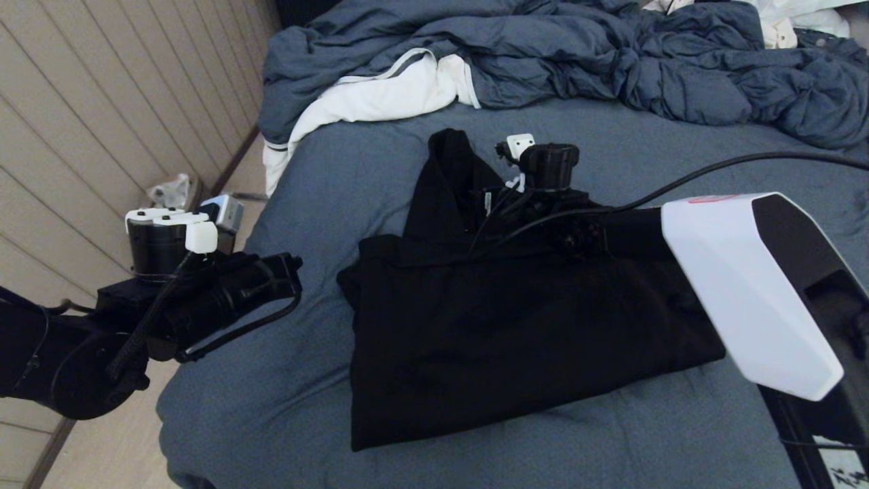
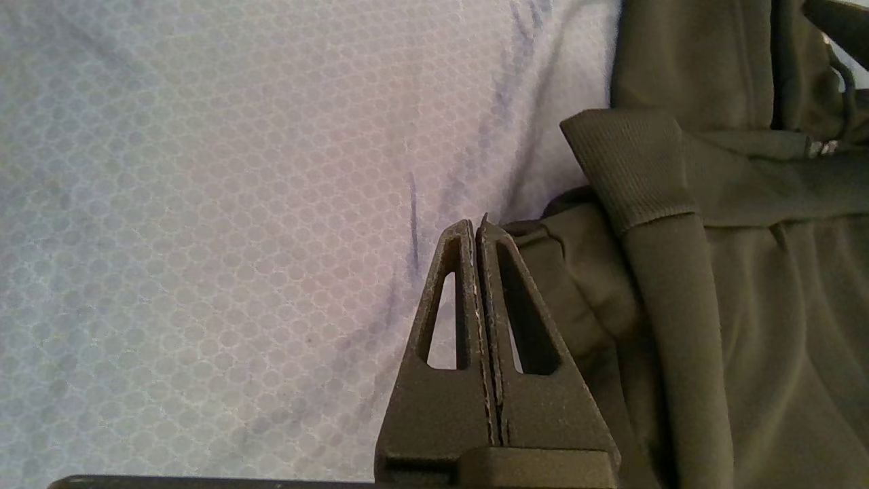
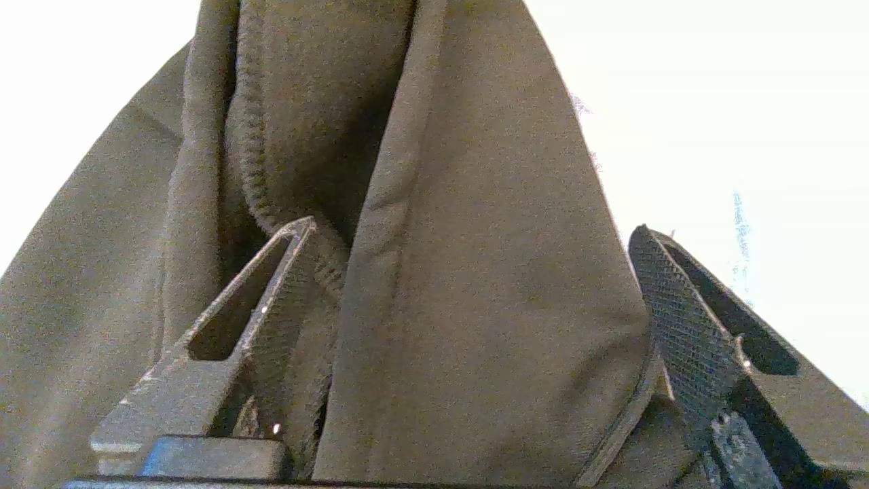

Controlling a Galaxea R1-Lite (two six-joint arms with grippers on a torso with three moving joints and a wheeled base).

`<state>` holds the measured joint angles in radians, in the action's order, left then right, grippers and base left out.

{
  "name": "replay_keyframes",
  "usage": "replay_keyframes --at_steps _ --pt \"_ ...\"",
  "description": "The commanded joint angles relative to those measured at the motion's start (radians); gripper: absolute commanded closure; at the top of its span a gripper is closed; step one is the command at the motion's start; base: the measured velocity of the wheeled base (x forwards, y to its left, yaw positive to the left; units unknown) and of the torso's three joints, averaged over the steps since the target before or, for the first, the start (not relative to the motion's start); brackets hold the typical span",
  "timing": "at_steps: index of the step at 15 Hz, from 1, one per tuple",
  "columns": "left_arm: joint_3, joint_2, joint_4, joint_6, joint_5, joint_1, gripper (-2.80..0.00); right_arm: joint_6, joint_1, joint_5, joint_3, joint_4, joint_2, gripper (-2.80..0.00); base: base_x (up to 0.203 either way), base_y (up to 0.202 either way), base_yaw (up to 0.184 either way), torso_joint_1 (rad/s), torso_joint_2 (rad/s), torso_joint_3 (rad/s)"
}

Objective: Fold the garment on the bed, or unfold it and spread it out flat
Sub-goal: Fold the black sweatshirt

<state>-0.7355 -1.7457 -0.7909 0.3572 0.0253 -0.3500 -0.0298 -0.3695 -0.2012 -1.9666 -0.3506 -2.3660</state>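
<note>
Black hoodie (image 1: 516, 326) on bed (image 1: 326, 176), right pincer (image 3: 475, 285) spread astride hood, left pincer (image 2: 477, 234) closed, empty

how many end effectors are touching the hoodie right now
1. The right end effector is open around a fold of the garment near its hood. The left end effector is shut, over the bed sheet beside the ribbed cuff, not gripping it.

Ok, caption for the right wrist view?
Right pincer open astride the black hoodie's hood, above the bed.
</note>
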Motion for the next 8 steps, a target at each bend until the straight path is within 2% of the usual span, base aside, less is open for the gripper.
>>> replay_keyframes --at_steps 1,8 --pt "0.001 -0.003 -0.005 0.002 0.001 0.0 0.0 -0.001 0.001 0.0 0.0 -0.002 -0.001 -2.8 0.0 0.0 0.0 0.0 0.0 0.0" --pt "-0.001 -0.015 -0.008 0.002 0.001 0.0 0.0 -0.001 -0.008 -0.006 0.0 0.015 -0.007 -2.8 0.0 0.0 0.0 0.0 0.0 0.0"
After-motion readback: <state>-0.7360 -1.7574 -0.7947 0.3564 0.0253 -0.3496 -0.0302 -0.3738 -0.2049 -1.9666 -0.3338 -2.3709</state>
